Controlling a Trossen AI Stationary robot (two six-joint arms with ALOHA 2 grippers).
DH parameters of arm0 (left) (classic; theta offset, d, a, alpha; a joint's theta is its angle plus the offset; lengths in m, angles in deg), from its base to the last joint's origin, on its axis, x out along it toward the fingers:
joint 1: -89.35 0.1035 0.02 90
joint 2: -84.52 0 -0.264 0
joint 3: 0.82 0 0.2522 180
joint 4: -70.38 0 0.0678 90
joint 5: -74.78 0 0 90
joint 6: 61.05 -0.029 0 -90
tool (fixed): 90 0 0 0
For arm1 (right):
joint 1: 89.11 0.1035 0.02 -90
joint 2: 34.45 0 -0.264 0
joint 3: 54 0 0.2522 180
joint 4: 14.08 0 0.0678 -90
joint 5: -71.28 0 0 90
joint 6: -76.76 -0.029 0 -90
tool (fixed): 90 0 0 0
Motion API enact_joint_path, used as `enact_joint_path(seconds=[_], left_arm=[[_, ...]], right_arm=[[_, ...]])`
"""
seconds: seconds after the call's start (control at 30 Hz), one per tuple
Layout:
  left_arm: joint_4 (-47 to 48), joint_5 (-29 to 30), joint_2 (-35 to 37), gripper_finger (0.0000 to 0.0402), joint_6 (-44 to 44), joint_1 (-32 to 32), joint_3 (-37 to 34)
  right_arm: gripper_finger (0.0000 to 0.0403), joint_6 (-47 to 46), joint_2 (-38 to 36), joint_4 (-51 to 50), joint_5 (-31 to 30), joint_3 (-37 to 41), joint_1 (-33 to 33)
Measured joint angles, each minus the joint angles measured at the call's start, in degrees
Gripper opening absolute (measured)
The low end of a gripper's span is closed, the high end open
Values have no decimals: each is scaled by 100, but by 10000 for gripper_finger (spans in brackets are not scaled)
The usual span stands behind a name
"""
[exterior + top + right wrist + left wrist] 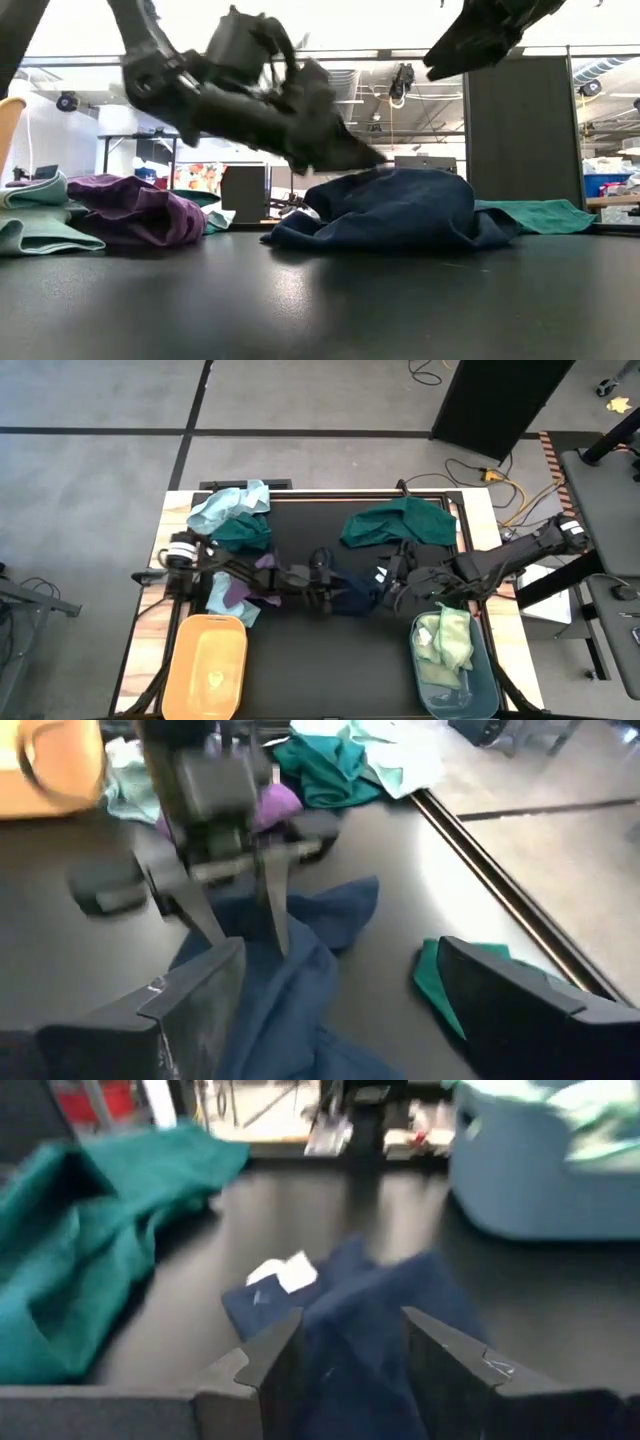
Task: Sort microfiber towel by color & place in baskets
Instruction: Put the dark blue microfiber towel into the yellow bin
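Nearest to me, the two baskets told how far the sorting had got: the grey-blue basket [455,672] already held pale yellow-green towels [445,638], while the orange-yellow basket [206,665] looked almost bare, so I judged the job well short of half done. Just beyond them, mid-bench, lay the navy towel [352,598], a crumpled heap whose long axis seemed to run across the black bench [330,670] from one arm toward the other. The left end effector [350,1345] was at its near edge, the fingers still open. The right end effector [330,985] stood over the other end with fingers spread wide, holding nothing. Past that, a purple towel [238,590] and a light blue one [222,600] lay by the left arm. Farthest off were two dark green towels [400,523] [243,532] and another light blue towel [228,506], all unsorted.
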Motion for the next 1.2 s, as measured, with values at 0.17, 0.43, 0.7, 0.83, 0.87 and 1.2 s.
enact_joint_path(seconds=[0.17, 0.43, 0.7, 0.83, 0.87, 1.2], left_arm=[[282, -1, -683, 151, 255, 111, 353], [629, 116, -1160, 115, 458, 88, 494], [1599, 74, -593, 18, 470, -60, 455], [2811, 5, 369, 10, 125, -279, 406], [3065, 59, 665, 10, 59, -353, 408], [6710, 530, 4009, 9, 941, -1874, 767]], right_arm=[[318, -578, -240, -711, 63, -2, 12], [319, -740, -220, -952, 112, 31, 13], [300, -745, -139, -993, 123, 36, 13], [292, -740, -112, -986, 130, 36, 13], [290, -735, -109, -989, 129, 36, 13], [272, -561, -98, -994, 104, 41, 11]])
